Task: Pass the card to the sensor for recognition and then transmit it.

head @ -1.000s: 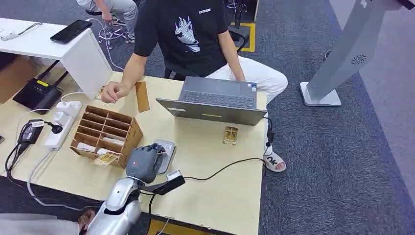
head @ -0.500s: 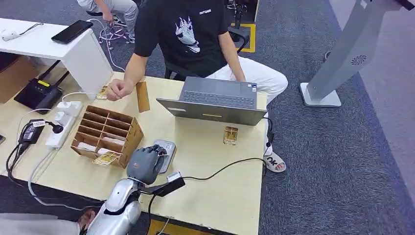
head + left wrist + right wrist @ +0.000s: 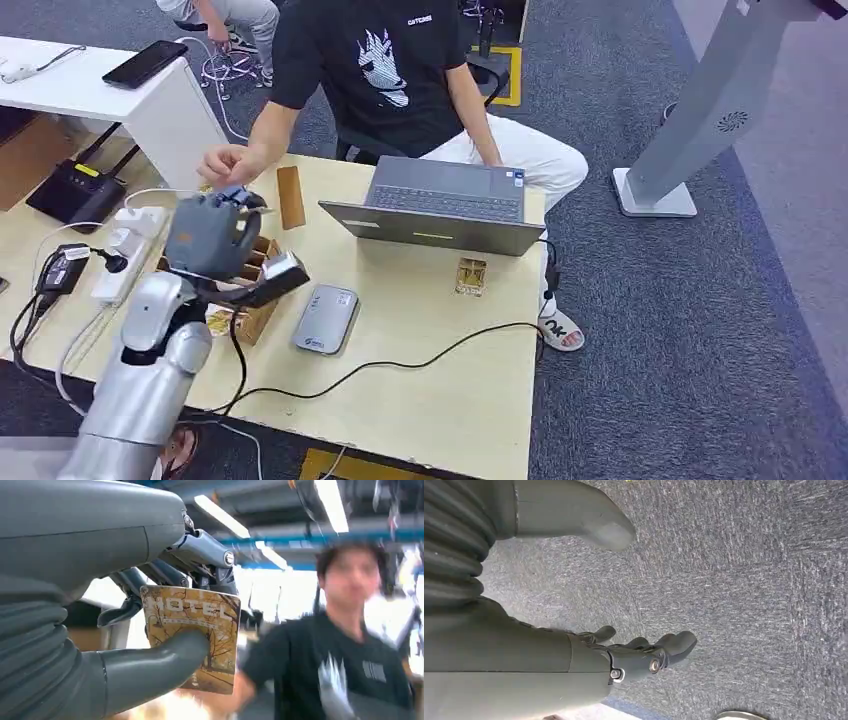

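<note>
Fingers (image 3: 200, 550) and thumb of left hand (image 3: 208, 238) pinching hotel card (image 3: 192, 632), raised over card rack (image 3: 262, 262) near table's (image 3: 450, 390) left edge; right hand (image 3: 574, 650) open, holding nothing, above carpet (image 3: 744, 580).

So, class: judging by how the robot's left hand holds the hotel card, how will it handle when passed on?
The card looks thin and flat, so probably stiff and light. Its glossy face may slip, pinched only between thumb and fingers of the left hand.
</note>
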You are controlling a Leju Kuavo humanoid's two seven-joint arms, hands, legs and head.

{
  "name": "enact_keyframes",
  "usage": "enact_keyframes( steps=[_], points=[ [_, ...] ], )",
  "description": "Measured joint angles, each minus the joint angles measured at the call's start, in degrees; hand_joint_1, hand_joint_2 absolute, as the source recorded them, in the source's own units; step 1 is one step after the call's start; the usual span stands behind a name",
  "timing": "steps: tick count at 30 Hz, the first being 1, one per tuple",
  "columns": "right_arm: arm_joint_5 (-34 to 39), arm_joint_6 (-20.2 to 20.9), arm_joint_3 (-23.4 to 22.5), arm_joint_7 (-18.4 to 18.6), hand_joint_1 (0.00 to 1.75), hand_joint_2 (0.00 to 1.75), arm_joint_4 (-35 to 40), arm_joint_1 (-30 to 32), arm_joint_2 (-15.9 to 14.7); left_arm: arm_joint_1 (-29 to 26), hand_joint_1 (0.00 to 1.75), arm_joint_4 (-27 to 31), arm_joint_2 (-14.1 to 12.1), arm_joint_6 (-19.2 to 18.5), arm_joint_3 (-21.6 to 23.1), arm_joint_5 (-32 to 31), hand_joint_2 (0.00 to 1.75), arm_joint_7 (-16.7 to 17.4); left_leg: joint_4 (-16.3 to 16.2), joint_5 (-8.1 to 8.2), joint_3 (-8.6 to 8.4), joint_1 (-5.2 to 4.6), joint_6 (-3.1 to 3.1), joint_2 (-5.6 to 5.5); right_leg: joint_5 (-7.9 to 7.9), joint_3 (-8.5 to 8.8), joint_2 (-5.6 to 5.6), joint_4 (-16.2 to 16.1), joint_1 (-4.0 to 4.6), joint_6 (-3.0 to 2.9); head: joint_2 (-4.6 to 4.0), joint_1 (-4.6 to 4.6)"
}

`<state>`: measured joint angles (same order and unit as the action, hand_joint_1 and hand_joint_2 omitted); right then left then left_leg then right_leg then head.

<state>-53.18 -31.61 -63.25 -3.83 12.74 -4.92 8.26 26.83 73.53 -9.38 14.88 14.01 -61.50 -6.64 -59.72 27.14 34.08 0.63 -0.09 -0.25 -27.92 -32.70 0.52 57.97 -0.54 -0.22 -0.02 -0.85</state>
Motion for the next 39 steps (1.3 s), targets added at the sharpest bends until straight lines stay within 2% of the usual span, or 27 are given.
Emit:
enact_keyframes(
  steps=[5, 16, 27, 28, 29, 39],
  points=[
    [0.15, 0.00, -0.04, -0.17, 0.00, 1.75, 0.00, -0.02, 0.00, 5.90, 1.75, 4.02, -2.88, -2.16, -1.88, 1.61, 1.75, 0.50, 0.00, 0.00, 0.00, -0.01, 0.00, -0.01, 0.00, 0.01, -0.02, 0.00, -0.01, 0.00, -0.02, 0.00],
    [-0.18, -0.02, -0.07, 0.31, 0.00, 1.75, 0.00, -0.06, 0.09, 9.11, 1.75, 5.90, -5.64, -1.74, -2.69, 2.03, 1.75, 1.51, 0.00, 0.01, -0.01, -0.01, 0.00, 0.00, 0.00, 0.00, 0.00, -0.01, -0.02, 0.00, -0.02, 0.00],
    [-0.70, 0.09, -0.06, 0.79, 0.00, 1.75, 0.00, -0.12, 0.39, 9.33, 1.75, 5.76, -4.85, 2.26, -2.71, -1.16, 1.75, 2.91, -0.01, 0.02, 0.03, -0.01, 0.01, 0.02, -0.01, -0.04, 0.05, -0.02, -0.02, 0.01, -0.02, 0.00],
    [-0.72, 0.09, -0.07, 0.79, 0.00, 1.75, 0.00, -0.12, 0.39, 9.33, 0.51, 5.77, -4.74, 2.28, -2.71, -1.18, 1.75, 2.91, -0.01, 0.02, 0.04, -0.02, 0.01, 0.02, -0.01, -0.05, 0.05, -0.03, -0.02, 0.01, -0.02, 0.00],
    [-0.72, 0.09, -0.07, 0.79, 0.00, 1.75, 0.00, -0.12, 0.42, 9.33, 0.00, 5.77, -4.67, 2.28, -2.71, -1.18, 1.75, 2.91, -0.01, 0.02, 0.06, -0.02, 0.01, 0.02, -0.01, -0.07, 0.05, -0.03, -0.02, 0.01, -0.02, 0.02],
    [-0.74, 0.20, -0.07, 1.86, 0.00, 1.75, -0.02, -0.12, 0.46, 8.40, 0.00, 5.76, -3.76, 5.32, -2.71, -2.65, 1.75, 3.45, 0.00, 0.02, 0.11, -0.02, 0.01, 0.02, 0.00, -0.11, 0.03, -0.03, -0.03, 0.01, -0.02, 0.00]
  ],
)
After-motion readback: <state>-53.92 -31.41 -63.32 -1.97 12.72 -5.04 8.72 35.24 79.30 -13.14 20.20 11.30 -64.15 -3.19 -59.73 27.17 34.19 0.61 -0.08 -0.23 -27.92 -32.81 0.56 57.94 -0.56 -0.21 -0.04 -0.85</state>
